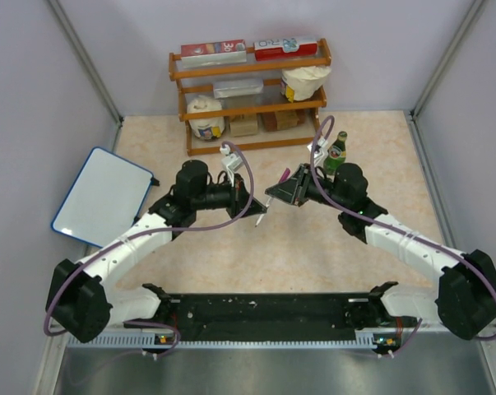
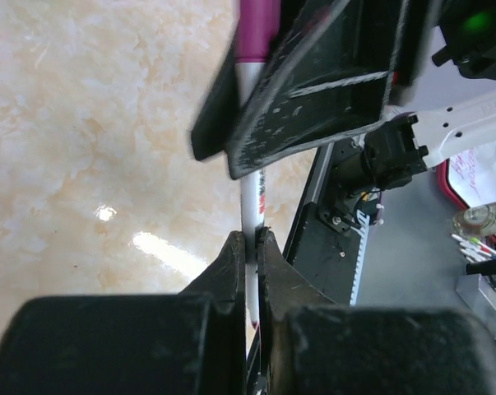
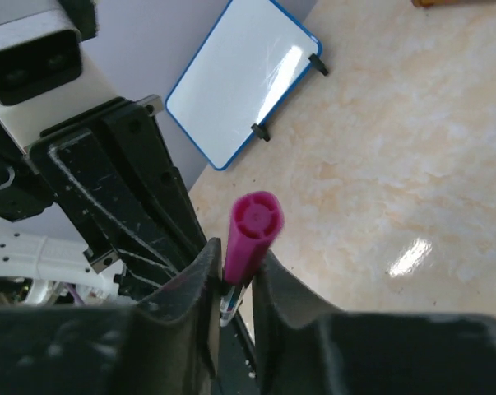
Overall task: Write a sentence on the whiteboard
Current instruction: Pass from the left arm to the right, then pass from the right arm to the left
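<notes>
The big tan desk fills the middle, with grey walls around it. At the back stands a wooden shelf with boxes and tubs on it. The whiteboard is far over on the left side of the desk, by the left wall. Its face is plain white inside a thin blue frame, and its small black feet point toward the desk. I cannot tell if it lies flat or leans on the wall. It is well apart from both hands, off to the left of them. The two arms reach in and meet near the middle of the desk. The left hand is squeezed tight on the white body of a pen. The right hand is closing just below the pink cap at the other end of the same pen. The two hands are very close, tip to tip. A green bottle stands just behind the right arm.
</notes>
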You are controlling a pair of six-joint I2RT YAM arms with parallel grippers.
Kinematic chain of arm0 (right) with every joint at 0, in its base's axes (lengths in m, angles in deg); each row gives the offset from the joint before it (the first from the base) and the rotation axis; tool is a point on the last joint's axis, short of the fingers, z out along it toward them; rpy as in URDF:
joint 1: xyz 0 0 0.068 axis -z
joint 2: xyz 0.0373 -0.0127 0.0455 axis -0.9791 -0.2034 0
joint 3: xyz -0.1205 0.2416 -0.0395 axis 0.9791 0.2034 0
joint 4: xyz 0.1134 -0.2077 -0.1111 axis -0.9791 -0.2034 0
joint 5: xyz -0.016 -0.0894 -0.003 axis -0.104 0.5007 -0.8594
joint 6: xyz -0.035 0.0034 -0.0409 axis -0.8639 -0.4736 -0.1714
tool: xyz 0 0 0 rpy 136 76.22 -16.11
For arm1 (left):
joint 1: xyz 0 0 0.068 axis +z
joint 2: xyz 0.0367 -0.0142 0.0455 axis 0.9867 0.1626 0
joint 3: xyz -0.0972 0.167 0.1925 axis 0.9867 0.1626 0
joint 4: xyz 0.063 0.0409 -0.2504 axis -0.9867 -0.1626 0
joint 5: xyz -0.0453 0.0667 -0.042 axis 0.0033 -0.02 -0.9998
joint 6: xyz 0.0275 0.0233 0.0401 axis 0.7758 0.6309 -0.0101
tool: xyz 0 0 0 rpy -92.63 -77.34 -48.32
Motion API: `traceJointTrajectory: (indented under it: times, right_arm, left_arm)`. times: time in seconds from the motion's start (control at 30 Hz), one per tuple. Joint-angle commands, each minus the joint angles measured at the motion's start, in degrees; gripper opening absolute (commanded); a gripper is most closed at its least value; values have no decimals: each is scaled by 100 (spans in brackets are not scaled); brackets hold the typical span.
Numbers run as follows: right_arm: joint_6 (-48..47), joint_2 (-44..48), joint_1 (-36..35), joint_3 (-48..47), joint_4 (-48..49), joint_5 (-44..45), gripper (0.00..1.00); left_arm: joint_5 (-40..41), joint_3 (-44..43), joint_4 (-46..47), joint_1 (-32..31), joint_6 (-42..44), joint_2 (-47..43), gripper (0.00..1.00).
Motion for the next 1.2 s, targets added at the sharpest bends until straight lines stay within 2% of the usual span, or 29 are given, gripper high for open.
traceJointTrajectory:
  times: [0.0, 0.07, 0.1, 0.17, 0.2, 0.27, 0.37, 0.47, 0.57, 0.67, 0.7, 0.77, 0.83, 0.87, 1.17]
  right_arm:
    - [100, -7, -117, -291, 490, -111, 2]
    - [109, 45, -117, -274, 428, -85, 0]
    - [100, 72, -117, -239, 428, -59, 0]
    - [74, 160, -117, -212, 402, 2, 0]
    - [57, 195, -117, -195, 367, 46, 0]
    - [39, 239, -117, -186, 349, 99, 0]
    - [13, 222, -117, -221, 305, 143, 0]
    - [30, 213, -126, -238, 287, 179, 0]
    - [56, 195, -117, -256, 279, 187, 0]
    - [-13, 195, -117, -308, 156, 222, 0]
    - [-66, 204, -117, -343, 8, 240, 10]
    - [-207, 265, -117, -423, -247, 258, 38]
    - [-338, 388, -117, -458, -502, 354, 85]
    - [-417, 476, -109, -475, -669, 407, 99]
    - [-533, 740, 278, -871, -1312, -479, 99]
  left_arm:
    - [-243, 94, 606, 17, -218, -143, 0]
    - [-209, 76, 580, 17, -191, -134, 3]
    - [-174, 68, 545, 25, -174, -134, 12]
    - [-112, 41, 492, 25, -156, -143, 44]
    - [-77, 41, 475, 17, -147, -125, 54]
    - [-94, 24, 466, 25, -156, -55, 62]
    - [-252, -29, 474, -18, -217, 155, 63]
    - [-261, -56, 431, -106, -200, 323, 60]
    - [-217, -56, 422, -124, -156, 428, 49]
    - [-217, -64, 395, -124, -156, 499, 9]
    - [-209, -64, 387, -133, -156, 482, 0]
    - [-112, -73, 325, -124, -104, 377, 0]
    - [-7, -117, 159, -133, 45, 219, 0]
    - [46, -178, 36, -124, 125, 166, 0]
    - [-138, -503, -712, -115, 538, -204, 0]
